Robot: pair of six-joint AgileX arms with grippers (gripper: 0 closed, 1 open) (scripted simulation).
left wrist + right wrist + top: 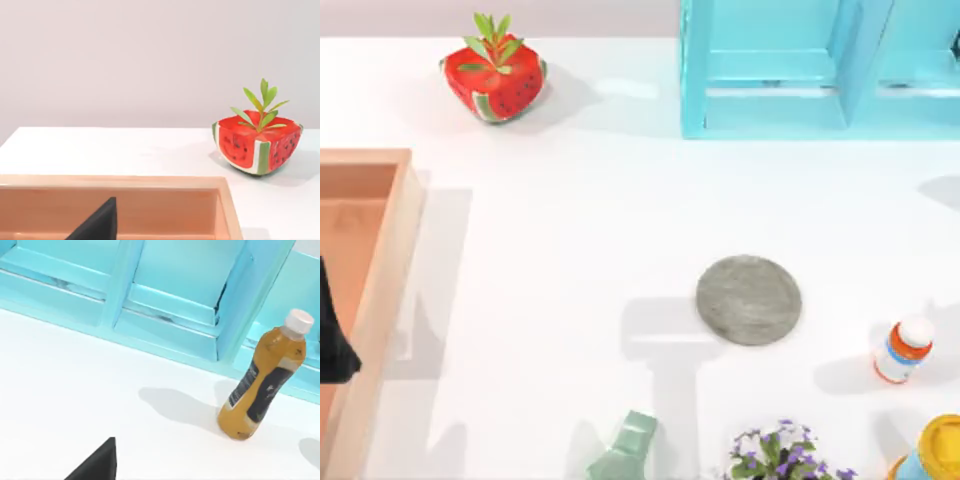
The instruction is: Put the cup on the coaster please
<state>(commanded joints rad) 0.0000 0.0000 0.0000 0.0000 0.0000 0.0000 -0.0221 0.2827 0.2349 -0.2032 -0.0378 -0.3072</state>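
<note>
The coaster (749,299) is a flat round grey disc with a mottled surface, lying bare on the white table right of centre. The cup is out of view. My left gripper (332,345) hangs as a dark shape over the wooden tray at the table's left edge. A black part of it juts into the left wrist view (97,224) above the tray's inside. A black part of my right gripper (97,464) shows above the white tabletop, facing the turquoise shelf.
A wooden tray (382,250) lines the left edge. A watermelon planter (496,78) stands at the back left and a turquoise shelf (820,75) at the back right. Along the front stand a mint-green angular object (628,447), purple flowers (782,452) and a small orange-and-white bottle (902,350). An orange drink bottle (262,380) stands by the shelf.
</note>
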